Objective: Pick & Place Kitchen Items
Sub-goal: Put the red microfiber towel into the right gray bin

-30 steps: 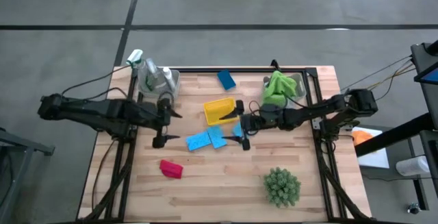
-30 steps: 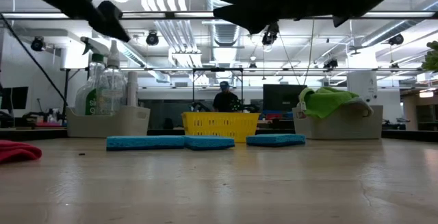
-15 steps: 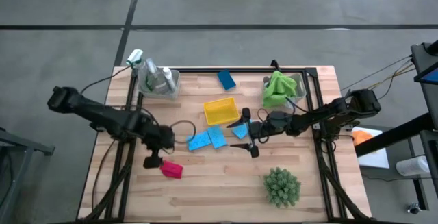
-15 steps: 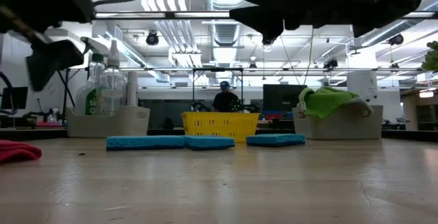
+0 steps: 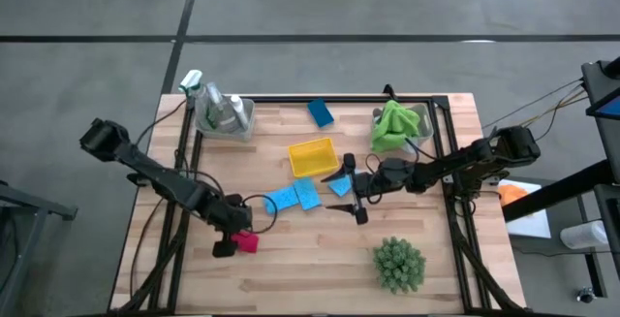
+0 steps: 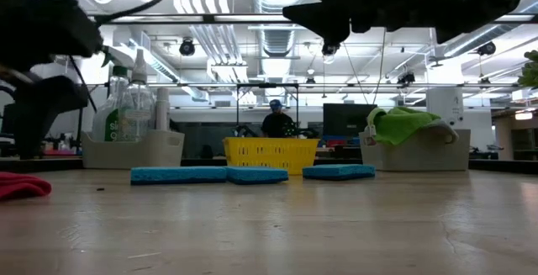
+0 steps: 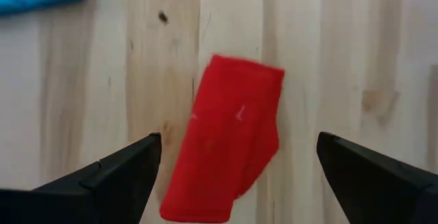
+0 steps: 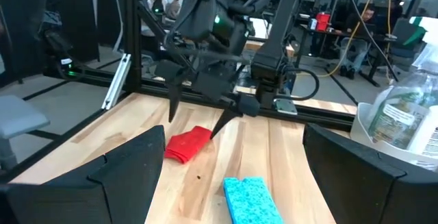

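A red cloth lies flat on the wooden table near its near left part; it also shows in the left wrist view and the low view. My left gripper is open just above it, pointing down, a finger on either side. My right gripper is open and empty over the table's middle, beside a blue sponge. Two more blue sponges lie side by side on the table, and another lies at the far edge.
A yellow tray sits mid-table. A bin with a spray bottle and other bottles stands far left. A bin with a green cloth stands far right. A spiky green plant stands near right. A person shows in the room beyond the table.
My left gripper has swung from beside the far-left bin toward the table's near edge and come down over the red cloth, staying open. My right gripper has shifted a little toward the near edge, still open. The cloth and sponges have not moved.
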### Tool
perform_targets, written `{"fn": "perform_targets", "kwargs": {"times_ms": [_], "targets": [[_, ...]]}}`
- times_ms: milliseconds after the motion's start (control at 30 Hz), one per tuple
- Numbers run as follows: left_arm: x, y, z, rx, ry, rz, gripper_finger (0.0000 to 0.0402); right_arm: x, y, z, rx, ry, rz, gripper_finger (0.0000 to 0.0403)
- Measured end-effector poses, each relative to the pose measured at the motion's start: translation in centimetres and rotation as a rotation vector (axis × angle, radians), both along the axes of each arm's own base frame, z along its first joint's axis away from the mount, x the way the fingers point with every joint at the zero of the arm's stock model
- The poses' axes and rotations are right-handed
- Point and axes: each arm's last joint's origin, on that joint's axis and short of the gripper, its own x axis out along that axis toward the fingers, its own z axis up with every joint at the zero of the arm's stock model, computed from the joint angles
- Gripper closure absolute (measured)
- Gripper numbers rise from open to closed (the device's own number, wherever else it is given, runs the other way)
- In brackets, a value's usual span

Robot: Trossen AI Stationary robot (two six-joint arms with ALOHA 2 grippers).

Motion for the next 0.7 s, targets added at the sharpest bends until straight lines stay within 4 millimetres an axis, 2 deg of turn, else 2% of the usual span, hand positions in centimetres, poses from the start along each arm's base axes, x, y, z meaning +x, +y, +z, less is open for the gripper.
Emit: {"fn": "perform_targets", "kwargs": {"times_ms": [233,400,533,700], "targets": [[0.2,-0.7,-2.3,0.055,0.113,0.021,0.0009,-0.1,0.6,0.0,-0.003,0.001,-0.006,0.0060],[0.4,-1.0,-3.2,0.091,0.152,0.025,0.0022,-0.1,0.8,0.0,-0.007,0.002,-0.014,0.0060],[0.5,-1.0,-3.0,0.109,0.155,0.028,0.0077,-0.1,0.8,-0.1,-0.010,0.006,-0.015,0.0060],[0.5,-1.0,-1.7,0.112,0.130,0.025,0.0193,-0.1,0.8,-0.1,-0.014,0.007,-0.019,0.0060]]}}
